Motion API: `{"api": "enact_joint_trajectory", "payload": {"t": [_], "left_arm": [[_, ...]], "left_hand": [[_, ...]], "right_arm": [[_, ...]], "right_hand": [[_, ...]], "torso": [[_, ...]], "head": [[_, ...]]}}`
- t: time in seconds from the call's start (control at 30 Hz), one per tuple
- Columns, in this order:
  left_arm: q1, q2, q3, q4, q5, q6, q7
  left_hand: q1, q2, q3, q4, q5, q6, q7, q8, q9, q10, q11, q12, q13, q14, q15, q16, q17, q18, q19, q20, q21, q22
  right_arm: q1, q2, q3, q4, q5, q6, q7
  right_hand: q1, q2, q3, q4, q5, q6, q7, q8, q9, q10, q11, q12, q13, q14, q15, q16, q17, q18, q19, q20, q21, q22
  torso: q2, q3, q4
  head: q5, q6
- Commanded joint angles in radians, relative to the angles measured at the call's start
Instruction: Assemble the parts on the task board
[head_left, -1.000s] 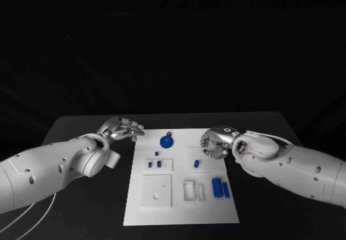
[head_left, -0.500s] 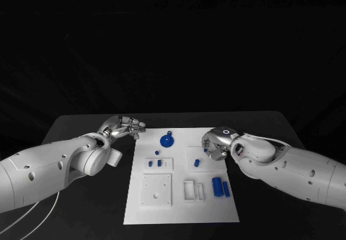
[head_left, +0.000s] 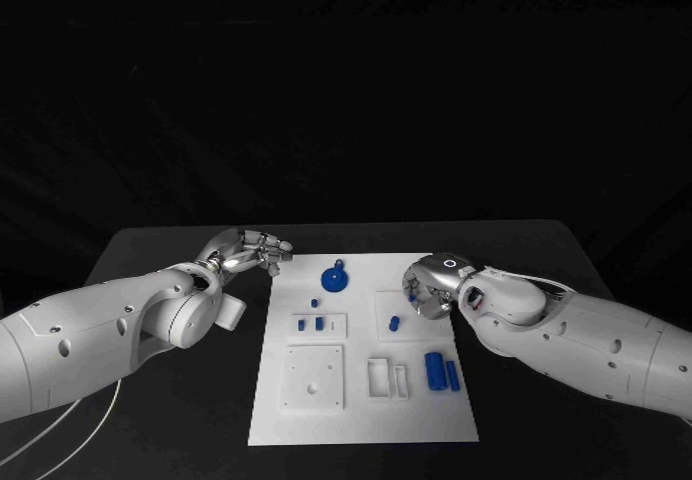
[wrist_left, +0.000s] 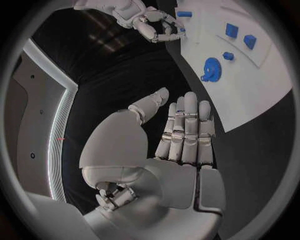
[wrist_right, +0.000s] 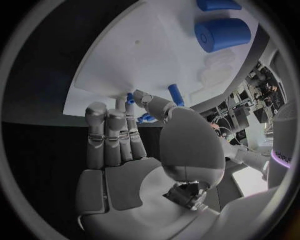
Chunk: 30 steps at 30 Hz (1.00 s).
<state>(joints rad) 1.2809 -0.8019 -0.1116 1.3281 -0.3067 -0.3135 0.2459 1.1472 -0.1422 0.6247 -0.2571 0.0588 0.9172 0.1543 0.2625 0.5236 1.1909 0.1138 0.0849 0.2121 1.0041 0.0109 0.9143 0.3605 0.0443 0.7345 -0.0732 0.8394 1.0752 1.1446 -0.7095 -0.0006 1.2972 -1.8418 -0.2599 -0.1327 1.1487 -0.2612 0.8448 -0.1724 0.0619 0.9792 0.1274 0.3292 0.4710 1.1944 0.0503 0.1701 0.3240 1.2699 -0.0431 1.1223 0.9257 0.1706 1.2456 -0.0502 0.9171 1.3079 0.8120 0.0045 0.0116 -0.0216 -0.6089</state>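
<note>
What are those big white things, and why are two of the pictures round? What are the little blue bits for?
The white things are a robot's two arms, each ending in a silver hand. The square picture comes from a camera on its head, looking down. The round ones come from cameras at its wrists, just behind each hand. On the black table lies a white task board with small blue parts, such as a round blue gear and two blue cylinders. The robot's job is to fit them together. The left hand hangs beside the board, fingers loosely bent, holding nothing. The right hand sits over the board's edge, with a small blue part between its thumb and fingers.
</note>
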Motion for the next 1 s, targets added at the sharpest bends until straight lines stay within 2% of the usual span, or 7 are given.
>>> {"api": "enact_joint_trajectory", "payload": {"t": [0.03, 0.4, 0.67, 1.0], "left_arm": [[0.001, 0.003, 0.001, 0.001, 0.010, 0.015, 0.016], [0.001, 0.003, 0.001, -0.003, 0.018, 0.018, 0.012], [0.001, 0.002, 0.001, -0.004, 0.018, 0.019, 0.009], [0.001, 0.002, 0.001, -0.006, 0.018, 0.015, 0.008]], "left_hand": [[-0.008, 0.004, -0.007, 0.002, -0.001, -0.007, -0.003, 0.004, 0.000, -0.004, 0.004, -0.005, -0.001, 0.005, 0.005, -0.004, -0.001, -0.006, -0.005, -0.010, -0.007, -0.001], [-0.008, 0.005, -0.007, 0.001, -0.001, -0.008, -0.003, 0.005, 0.000, -0.004, 0.004, -0.005, -0.002, 0.006, 0.005, -0.006, 0.000, -0.005, -0.005, -0.010, -0.008, -0.001], [-0.008, 0.004, -0.008, 0.001, -0.001, -0.008, -0.003, 0.005, 0.000, -0.005, 0.004, -0.006, -0.003, 0.007, 0.005, -0.008, 0.000, -0.005, -0.004, -0.010, -0.009, -0.001], [-0.007, 0.006, -0.008, 0.000, -0.001, -0.008, -0.003, 0.006, 0.000, -0.006, 0.004, -0.006, -0.003, 0.008, 0.005, -0.009, 0.001, -0.005, -0.004, -0.010, -0.009, 0.000]], "right_arm": [[-0.004, 0.005, -0.002, 0.000, -0.011, 0.005, 0.000], [-0.007, 0.016, -0.006, -0.008, -0.012, 0.008, -0.007], [-0.009, 0.015, -0.007, -0.006, -0.059, -0.007, -0.039], [-0.010, 0.014, -0.008, 0.003, -0.103, -0.048, -0.069]], "right_hand": [[-0.001, 0.008, 0.007, 0.000, -0.004, 0.006, 0.003, 0.003, 0.001, 0.016, 0.015, 0.005, 0.001, 0.001, -0.004, 0.007, -0.002, 0.091, 0.006, -0.002, -0.002, 0.013], [-0.004, 0.012, 0.008, -0.003, -0.004, 0.014, 0.000, 0.007, 0.002, 0.026, 0.011, 0.007, 0.006, 0.002, -0.008, 0.008, -0.003, 0.091, 0.007, -0.002, -0.001, 0.015], [0.019, 0.047, 0.032, -0.039, 0.006, 0.049, -0.014, 0.024, 0.010, 0.065, -0.004, 0.022, 0.027, 0.002, -0.022, 0.010, -0.007, 0.091, 0.006, -0.003, 0.000, 0.018], [0.020, 0.048, 0.054, -0.049, -0.008, 0.075, -0.025, 0.034, 0.018, 0.092, -0.016, 0.032, 0.049, 0.010, -0.033, 0.011, -0.011, 0.091, 0.015, -0.005, 0.004, 0.018]], "torso": [[0.000, -0.0002, -0.0004], [0.000, -0.0004, -0.0003], [-0.001, -0.0007, 0.0006], [-0.001, 0.0001, -0.0004]], "head": [[0.000, -0.001], [-0.001, -0.004], [0.000, -0.007], [-0.001, -0.009]]}}
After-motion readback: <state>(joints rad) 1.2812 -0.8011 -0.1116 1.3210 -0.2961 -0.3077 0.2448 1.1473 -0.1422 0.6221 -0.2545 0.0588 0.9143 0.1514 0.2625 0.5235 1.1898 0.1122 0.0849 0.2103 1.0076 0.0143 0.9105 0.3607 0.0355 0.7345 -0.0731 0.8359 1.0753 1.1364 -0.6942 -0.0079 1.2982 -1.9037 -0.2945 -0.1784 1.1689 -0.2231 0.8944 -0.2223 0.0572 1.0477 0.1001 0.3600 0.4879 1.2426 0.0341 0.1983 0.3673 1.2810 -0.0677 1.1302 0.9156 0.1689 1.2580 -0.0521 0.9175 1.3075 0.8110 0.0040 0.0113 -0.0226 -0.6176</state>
